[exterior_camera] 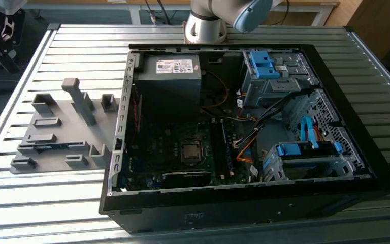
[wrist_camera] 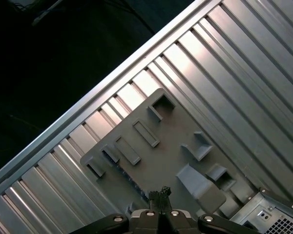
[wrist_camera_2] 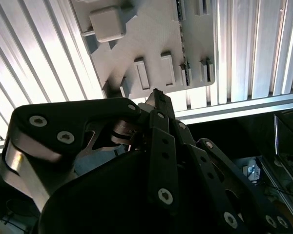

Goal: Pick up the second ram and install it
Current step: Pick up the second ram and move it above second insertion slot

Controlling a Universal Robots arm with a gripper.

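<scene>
The second ram (exterior_camera: 48,147) is a thin blue-green strip standing on edge in the grey holder tray (exterior_camera: 63,133), at the exterior view's left of the open computer case (exterior_camera: 249,127). In the first wrist view the ram (wrist_camera: 128,178) appears as a thin dotted line on the tray (wrist_camera: 171,141). My gripper (wrist_camera: 159,194) hangs well above the tray, close to that line. Its black fingers (wrist_camera_2: 156,105) are pressed together with nothing between them.
A tall grey post (exterior_camera: 81,101) and several low blocks rise from the tray. The case holds a grey power supply (exterior_camera: 169,68), a green motherboard (exterior_camera: 181,152) and blue drive brackets (exterior_camera: 263,63). The slatted metal table (exterior_camera: 59,203) ends in a rail (wrist_camera: 88,105) beside the tray.
</scene>
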